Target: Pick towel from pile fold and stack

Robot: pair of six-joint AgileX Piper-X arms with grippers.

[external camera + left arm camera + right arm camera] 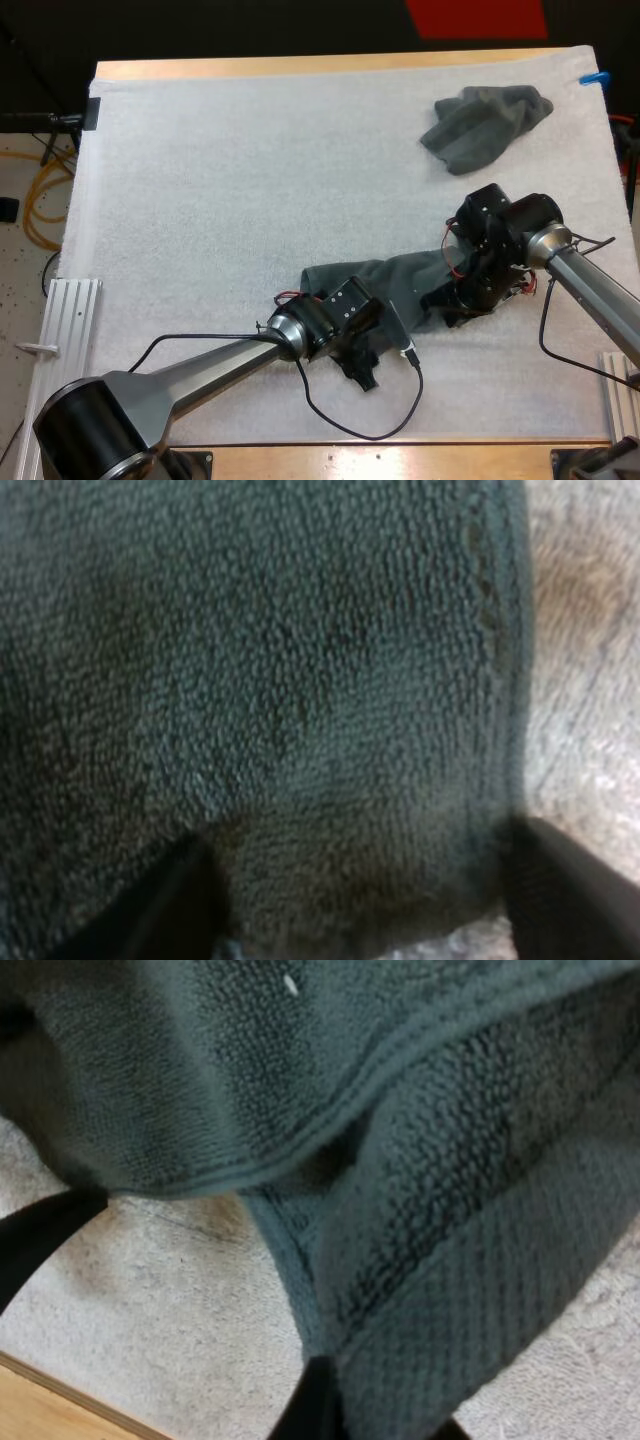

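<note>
A dark grey-green towel lies stretched across the near middle of the white mat between my two grippers. My left gripper is at its left end. In the left wrist view its fingers stand wide apart, with the towel and its hem spread between them. My right gripper is at the towel's right end. Its fingers are nearly shut, and a folded edge of the towel is held between them. A crumpled towel sits at the far right.
The white mat covers most of the table. The wooden front edge runs close behind both arms, and its wood shows near my right gripper.
</note>
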